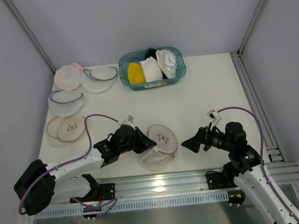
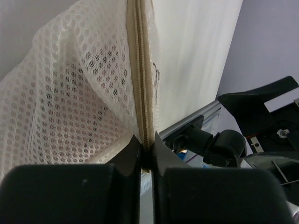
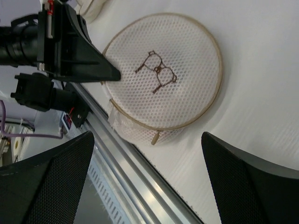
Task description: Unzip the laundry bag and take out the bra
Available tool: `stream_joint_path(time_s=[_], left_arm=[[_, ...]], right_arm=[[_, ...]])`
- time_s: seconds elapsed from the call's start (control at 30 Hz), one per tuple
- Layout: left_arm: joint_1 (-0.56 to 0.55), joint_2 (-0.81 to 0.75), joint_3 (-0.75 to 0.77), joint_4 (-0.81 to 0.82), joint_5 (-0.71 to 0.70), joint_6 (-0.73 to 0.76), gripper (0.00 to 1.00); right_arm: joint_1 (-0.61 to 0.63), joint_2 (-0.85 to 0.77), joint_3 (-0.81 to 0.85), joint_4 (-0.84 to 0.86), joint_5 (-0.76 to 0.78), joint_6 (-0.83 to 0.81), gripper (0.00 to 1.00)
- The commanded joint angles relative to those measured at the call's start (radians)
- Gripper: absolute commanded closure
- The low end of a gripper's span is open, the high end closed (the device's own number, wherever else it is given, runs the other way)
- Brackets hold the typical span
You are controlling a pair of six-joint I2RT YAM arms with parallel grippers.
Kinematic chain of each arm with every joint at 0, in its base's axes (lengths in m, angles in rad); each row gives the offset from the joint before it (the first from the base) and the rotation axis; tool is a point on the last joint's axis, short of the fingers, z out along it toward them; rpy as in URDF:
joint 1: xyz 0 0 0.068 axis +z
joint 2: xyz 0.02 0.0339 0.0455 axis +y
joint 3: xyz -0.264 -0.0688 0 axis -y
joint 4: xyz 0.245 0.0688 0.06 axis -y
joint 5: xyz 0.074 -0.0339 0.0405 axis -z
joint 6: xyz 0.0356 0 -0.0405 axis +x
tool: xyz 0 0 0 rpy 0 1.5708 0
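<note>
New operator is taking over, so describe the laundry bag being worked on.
Go to the middle of the table's near edge. The laundry bag is the tan-rimmed white mesh round there, pinched by the left gripper; similar tan-rimmed rounds lie untouched far left.

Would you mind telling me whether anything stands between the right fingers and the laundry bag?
Nothing visible does: only bare table lies between the open right fingers and the laundry bag. The left fingers pinch the bag's zipper seam from the opposite side.
</note>
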Motion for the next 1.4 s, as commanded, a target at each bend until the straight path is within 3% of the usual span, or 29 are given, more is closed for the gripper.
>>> stream_joint_path(time_s=[0.0,0.2,0.4,0.63,0.8,0.93,1.3,1.33,1.37], left_arm=[[-0.005,-0.008,0.028,0.055,-0.028,0.013,1.00],[-0.005,0.002,0.014,0.077,-0.032,0.004,1.00],[-0.009,-0.038,-0.041,0.143,-0.080,-0.052,1.00],[-0.015,-0.084,-0.061,0.147,-0.088,-0.069,1.00],[-0.017,-0.090,-0.085,0.165,-0.091,-0.085,1.00],[-0.017,-0.106,-0.090,0.162,-0.097,-0.087,1.00],[-0.018,-0.112,-0.095,0.165,-0.098,-0.092,1.00],[-0.018,-0.112,-0.093,0.166,-0.098,-0.092,1.00],[-0.018,-0.112,-0.092,0.166,-0.098,-0.090,1.00]], right_arm=[[0.095,0.043,-0.046,0.092,0.026,0.069,0.01],[0.348,0.187,-0.054,0.163,0.257,0.109,0.01],[0.462,0.303,-0.049,0.229,0.428,0.152,0.02],[0.468,0.413,-0.068,0.327,0.492,0.187,0.24],[0.469,0.537,-0.058,0.445,0.433,0.205,0.45],[0.500,0.583,-0.054,0.494,0.420,0.222,0.48],[0.543,0.525,-0.054,0.467,0.434,0.239,0.61],[0.542,0.527,-0.055,0.465,0.443,0.238,0.64],[0.543,0.539,-0.057,0.468,0.443,0.236,0.77]])
